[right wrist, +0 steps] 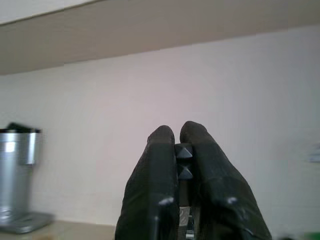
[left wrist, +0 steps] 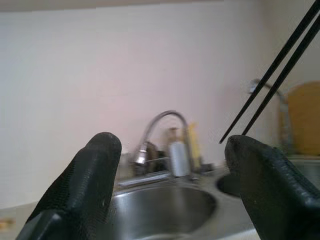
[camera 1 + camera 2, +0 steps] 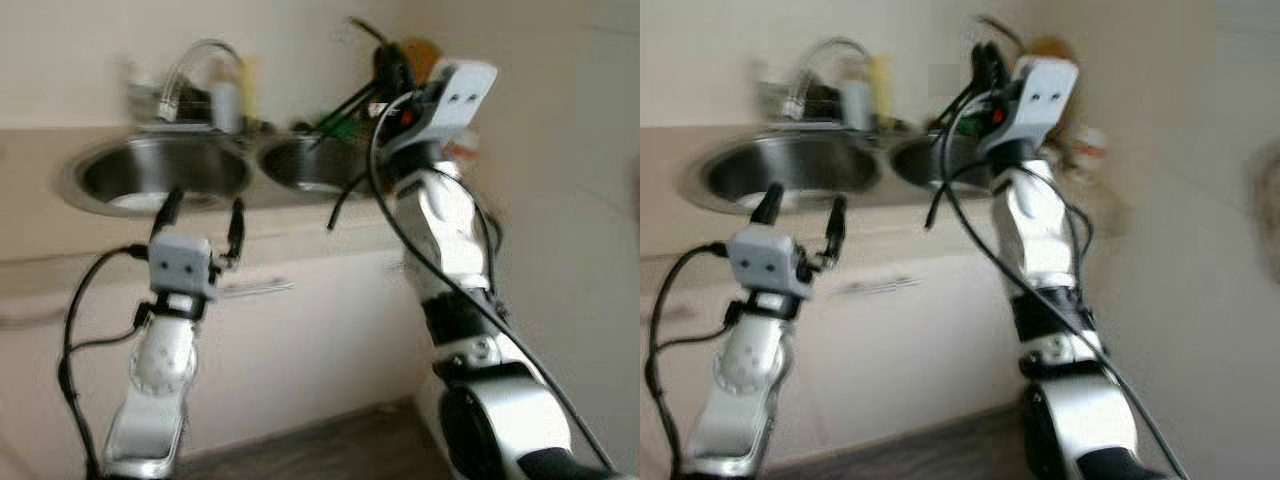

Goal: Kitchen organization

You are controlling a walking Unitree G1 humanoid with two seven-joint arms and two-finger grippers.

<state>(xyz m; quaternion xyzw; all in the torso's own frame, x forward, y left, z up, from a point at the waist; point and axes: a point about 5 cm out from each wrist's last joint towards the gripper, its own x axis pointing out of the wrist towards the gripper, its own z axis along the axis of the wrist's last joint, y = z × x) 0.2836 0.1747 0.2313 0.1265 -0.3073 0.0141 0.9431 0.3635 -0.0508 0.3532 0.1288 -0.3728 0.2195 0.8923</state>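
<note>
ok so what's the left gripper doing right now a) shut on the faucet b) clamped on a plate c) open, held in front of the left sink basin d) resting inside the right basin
c, the left gripper has its two black fingers spread apart with nothing between them, raised in front of the left sink basin.

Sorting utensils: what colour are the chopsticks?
Black chopsticks, clearest in the left wrist view.

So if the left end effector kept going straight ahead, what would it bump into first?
Probably the wall above the faucet behind the left sink basin: the open left end effector points upward over the basin. Depth is hard to judge.
</note>
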